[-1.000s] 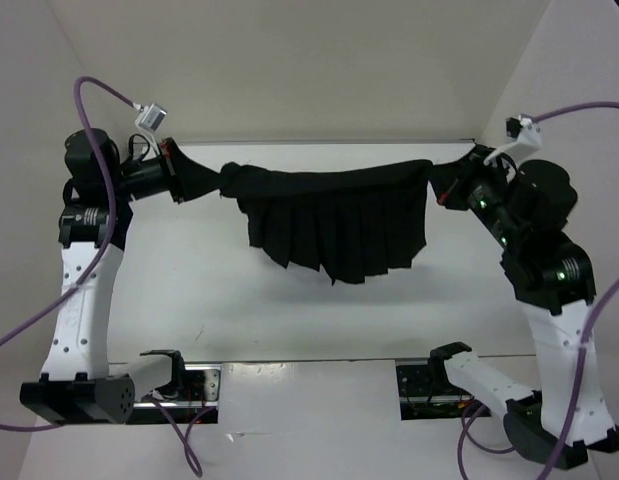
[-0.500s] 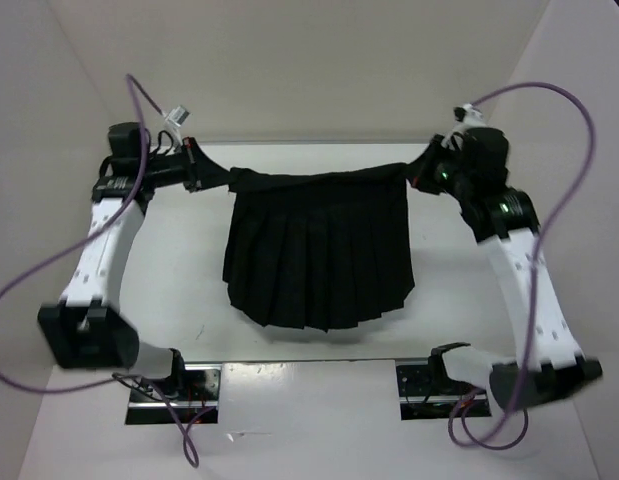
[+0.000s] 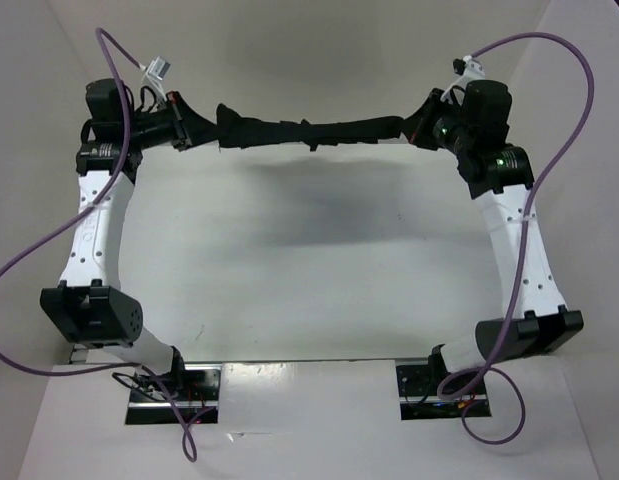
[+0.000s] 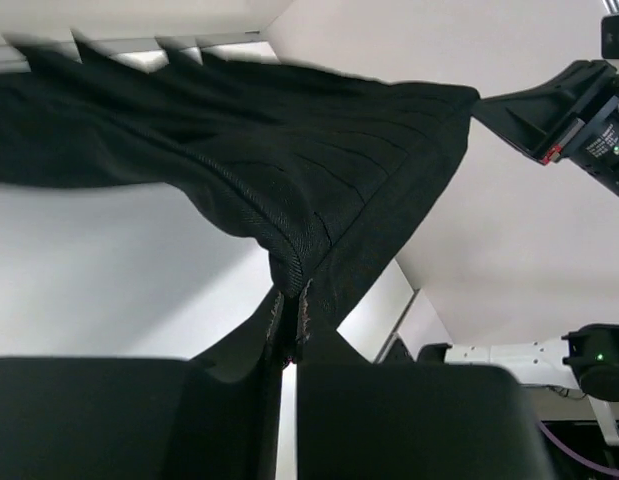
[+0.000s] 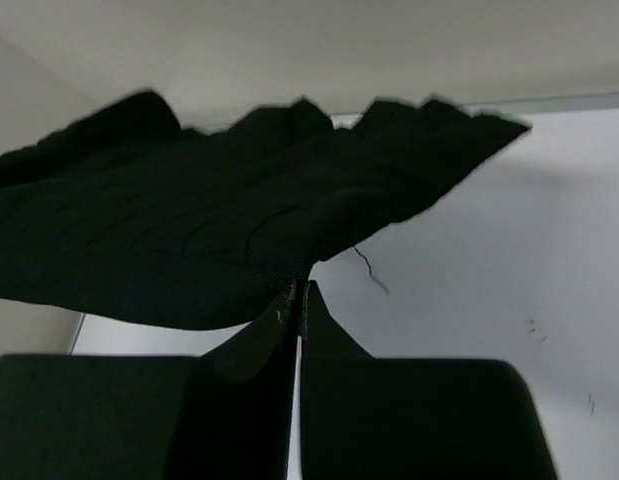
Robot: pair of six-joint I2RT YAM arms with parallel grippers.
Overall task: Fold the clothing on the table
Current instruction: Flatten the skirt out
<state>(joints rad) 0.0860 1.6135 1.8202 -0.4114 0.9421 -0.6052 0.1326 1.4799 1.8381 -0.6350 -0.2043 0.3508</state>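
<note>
I am stretching the clothing (image 3: 309, 130) as a dark band across the far end of the table (image 3: 309, 265), pinched at each end, so it is barring the way between my left gripper (image 3: 197, 135) and my right gripper (image 3: 417, 125). Nearer my bases the white surface is lying open, giving a jaw free passage. My own arms are fencing both sides. The back wall (image 3: 309, 60) is standing close behind the band. The left wall (image 3: 24, 180) and right wall (image 3: 594, 200) are crowding my elbows. Purple cables (image 3: 537, 36) are looping out over each flank.
</note>
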